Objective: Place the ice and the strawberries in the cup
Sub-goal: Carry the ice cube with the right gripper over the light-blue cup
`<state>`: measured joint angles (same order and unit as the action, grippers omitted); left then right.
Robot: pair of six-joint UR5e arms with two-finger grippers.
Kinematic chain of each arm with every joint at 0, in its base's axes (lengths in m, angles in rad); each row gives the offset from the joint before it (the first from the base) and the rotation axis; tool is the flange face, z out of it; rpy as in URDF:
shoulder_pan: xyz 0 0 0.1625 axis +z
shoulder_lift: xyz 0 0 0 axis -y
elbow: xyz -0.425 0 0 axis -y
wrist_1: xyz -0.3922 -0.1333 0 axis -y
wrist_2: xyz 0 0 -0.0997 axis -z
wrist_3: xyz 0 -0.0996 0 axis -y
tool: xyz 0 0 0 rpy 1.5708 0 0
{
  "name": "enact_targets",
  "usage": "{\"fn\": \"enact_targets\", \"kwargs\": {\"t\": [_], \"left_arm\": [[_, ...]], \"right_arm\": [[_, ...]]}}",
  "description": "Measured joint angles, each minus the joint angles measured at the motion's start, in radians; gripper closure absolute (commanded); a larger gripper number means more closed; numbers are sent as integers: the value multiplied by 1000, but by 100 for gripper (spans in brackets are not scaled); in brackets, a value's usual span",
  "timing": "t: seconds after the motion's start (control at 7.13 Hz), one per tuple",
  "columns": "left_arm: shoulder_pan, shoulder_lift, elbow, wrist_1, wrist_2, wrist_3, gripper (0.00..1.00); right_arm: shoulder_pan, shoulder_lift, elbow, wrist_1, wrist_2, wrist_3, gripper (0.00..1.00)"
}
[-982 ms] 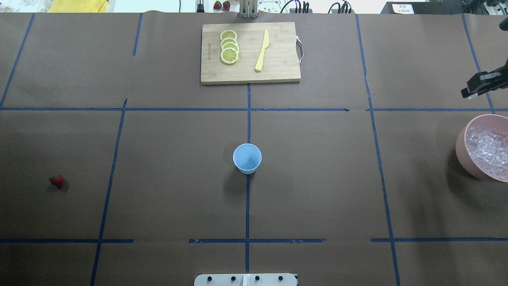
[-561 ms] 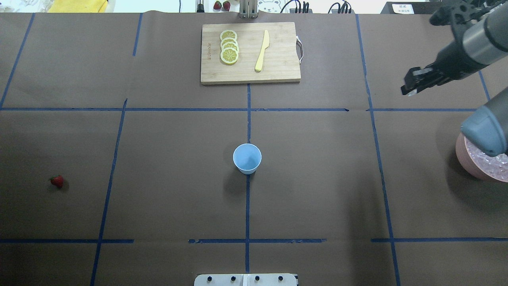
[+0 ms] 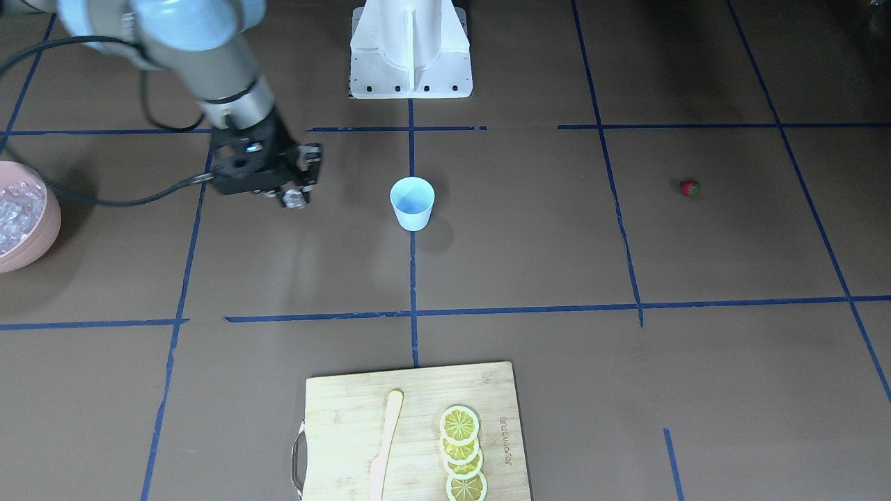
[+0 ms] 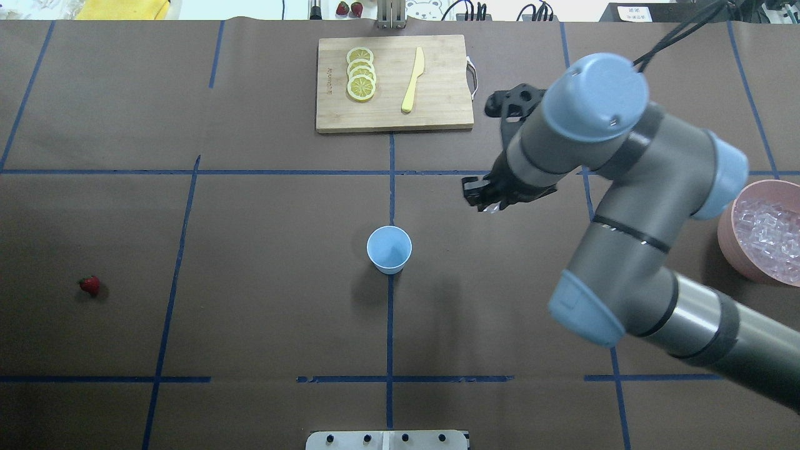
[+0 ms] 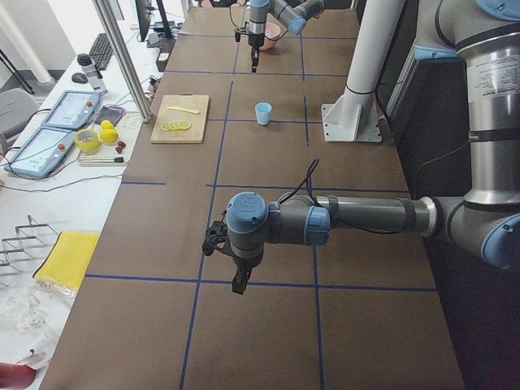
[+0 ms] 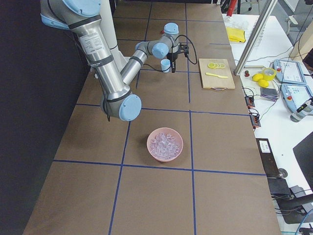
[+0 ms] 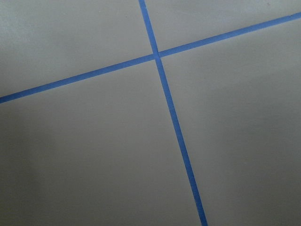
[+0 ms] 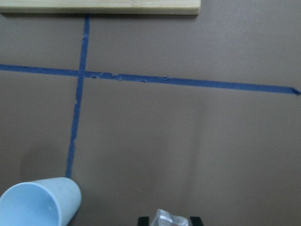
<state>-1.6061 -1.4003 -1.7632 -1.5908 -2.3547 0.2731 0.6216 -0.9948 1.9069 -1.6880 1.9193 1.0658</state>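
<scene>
While the right gripper grips an ice cube near the cup, the jaw state of the left gripper cannot be told.

You are looking at a brown desk crossed by blue tape lines. The cup is showing light blue, the strawberry red with green, the bowl pink, its ice clear whitish, the lemon slices yellow on a pale wooden board.

I'm looking at a robotics lab: blue tape grid on the brown-papered surface, teach pendants and a keyboard alongside.
</scene>
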Motion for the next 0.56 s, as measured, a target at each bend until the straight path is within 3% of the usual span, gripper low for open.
{"fn": "enact_targets", "kwargs": {"t": [0.28,0.56], "left_arm": [[0,0,1,0,0,0,0],[0,0,1,1,0,0,0]], "right_arm": [[-126,141,-77,-71,-121,134,100],[-176,215,-152,-81,-165,199,100]]}}
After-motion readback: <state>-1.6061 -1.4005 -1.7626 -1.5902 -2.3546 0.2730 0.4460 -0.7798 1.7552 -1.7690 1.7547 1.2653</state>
